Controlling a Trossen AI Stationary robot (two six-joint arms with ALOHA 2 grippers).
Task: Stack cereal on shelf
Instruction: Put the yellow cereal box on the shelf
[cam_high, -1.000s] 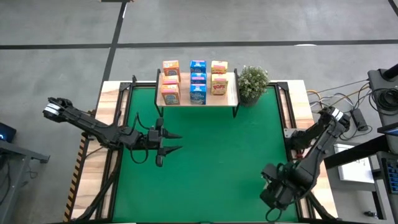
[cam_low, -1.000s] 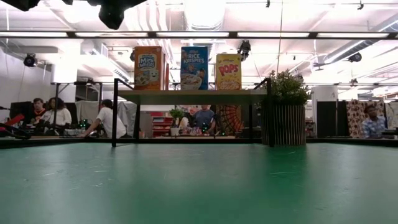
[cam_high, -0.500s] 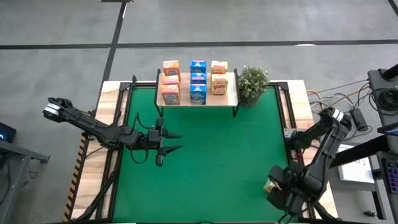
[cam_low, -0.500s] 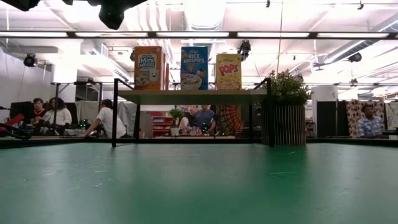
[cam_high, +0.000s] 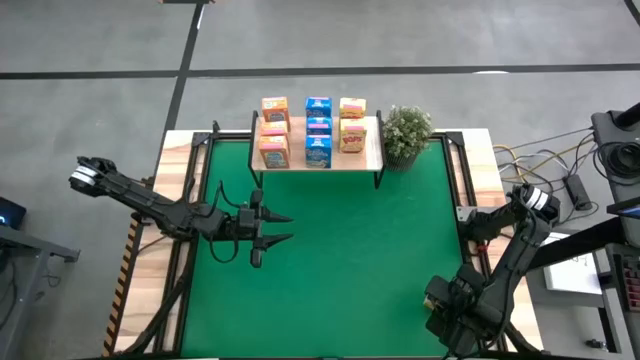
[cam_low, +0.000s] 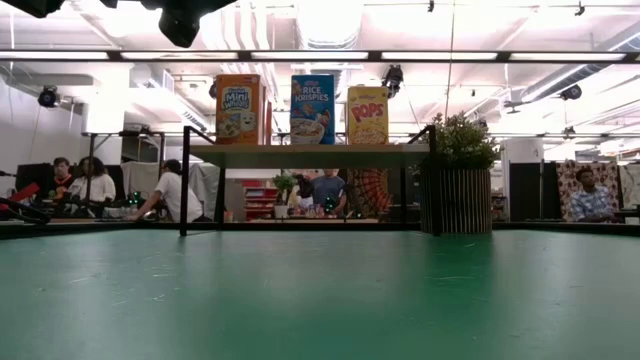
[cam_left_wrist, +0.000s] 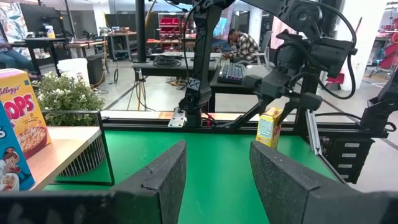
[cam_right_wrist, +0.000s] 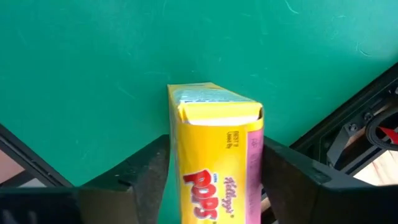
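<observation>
The shelf (cam_high: 370, 155) stands at the mat's far edge. It carries orange-pink (cam_high: 274, 130), blue (cam_high: 318, 130) and yellow (cam_high: 352, 125) cereal boxes, upright in rows. One more yellow cereal box (cam_right_wrist: 214, 186) stands upright on the green mat near its right near corner (cam_high: 432, 297). My right gripper (cam_high: 442, 303) points down over this box. It is open, with one finger (cam_right_wrist: 146, 177) close beside each broad face of the box, near its top. My left gripper (cam_high: 290, 228) hovers level over the mat's left half, open, with nothing between its fingers. My right gripper comes at the yellow box from above, with a finger (cam_right_wrist: 289, 177) right beside each broad face. I cannot tell whether the fingers touch the box.
A potted plant (cam_high: 405, 135) stands just right of the shelf. Black rails and pale wooden borders (cam_high: 475, 200) frame the mat. People sit in the room beyond the far edge (cam_low: 90, 185).
My right gripper has swung toward the table's near right corner and sunk down over the yellow box standing there. The box has stayed where it was.
</observation>
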